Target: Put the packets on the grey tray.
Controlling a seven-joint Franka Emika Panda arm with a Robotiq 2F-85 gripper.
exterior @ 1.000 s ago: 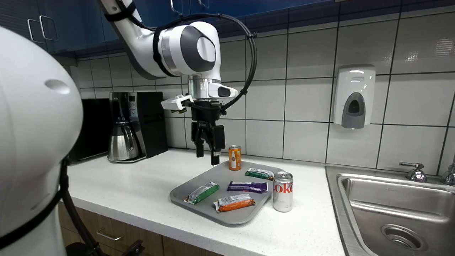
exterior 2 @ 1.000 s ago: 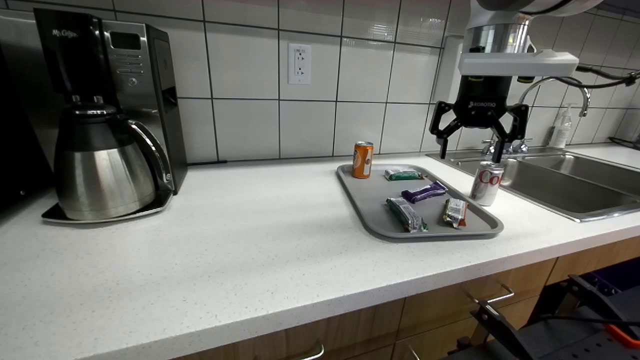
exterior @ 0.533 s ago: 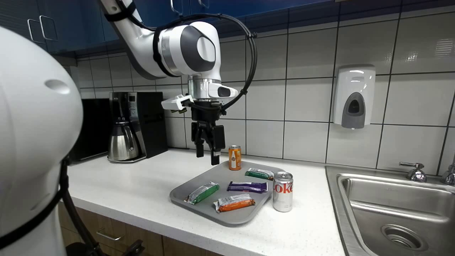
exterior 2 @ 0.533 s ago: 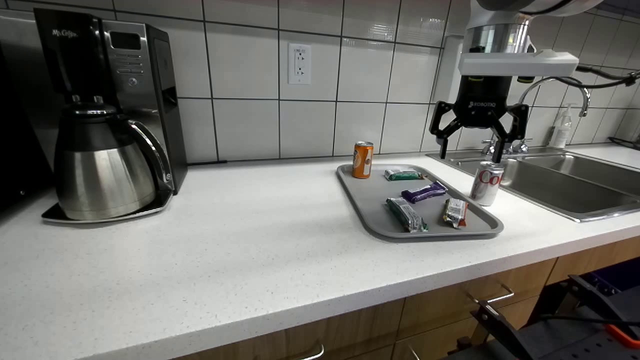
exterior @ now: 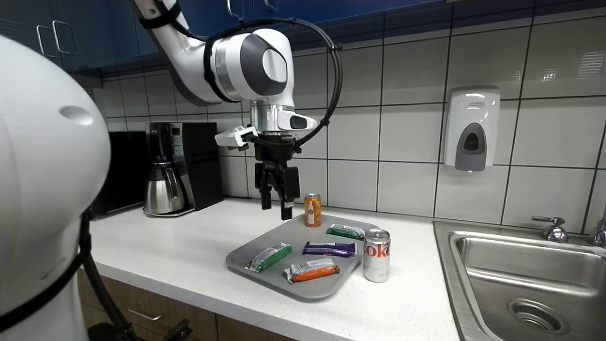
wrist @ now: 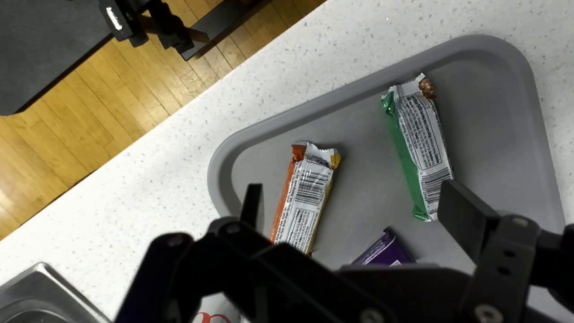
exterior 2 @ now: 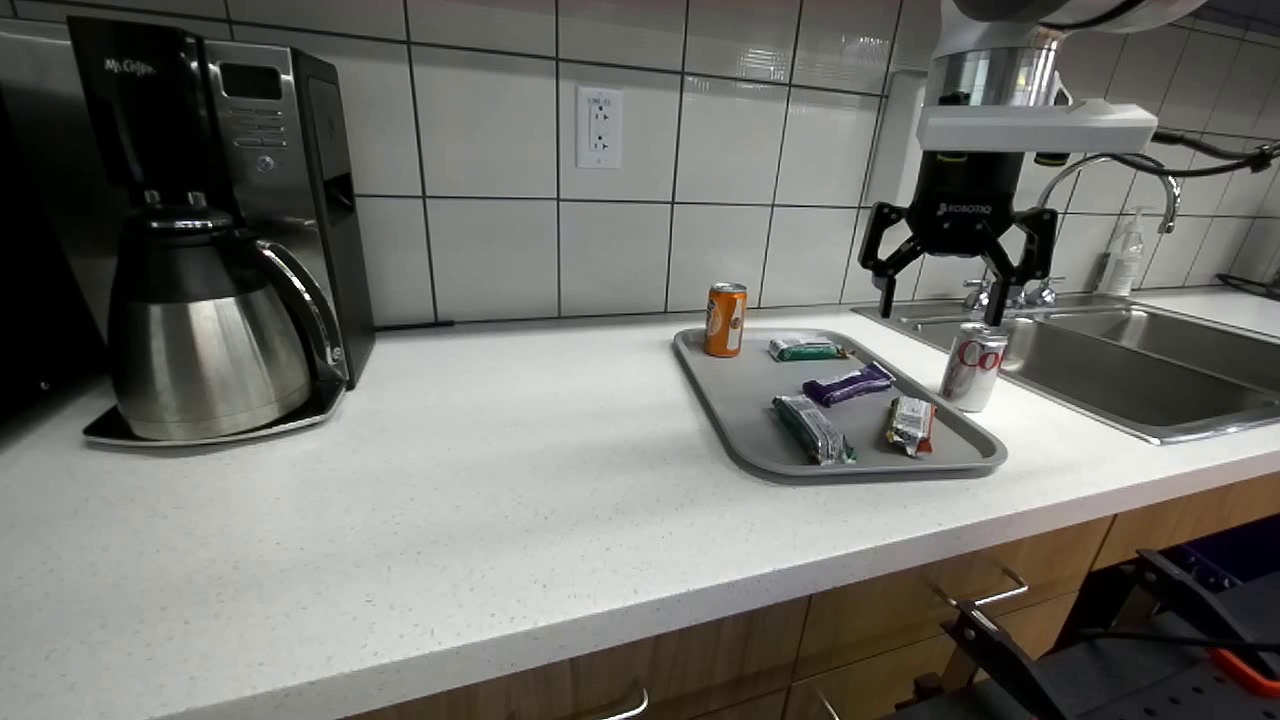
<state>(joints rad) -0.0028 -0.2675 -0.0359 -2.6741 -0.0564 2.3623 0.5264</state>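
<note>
Panda arm [exterior: 248, 66] stands bent, wrist [exterior: 271, 116] vertical; pincer [exterior 2: 940, 314], released and spread wide, points straight down above grey tray [exterior 2: 738, 400] with wrapped bars [exterior 2: 812, 428].

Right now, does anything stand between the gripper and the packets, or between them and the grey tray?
Nothing visible does: the gripper hangs open above the packets, and all four in view already lie on the grey tray. The orange can stands at a tray corner, the Coke can beside the tray, neither in between.
</note>
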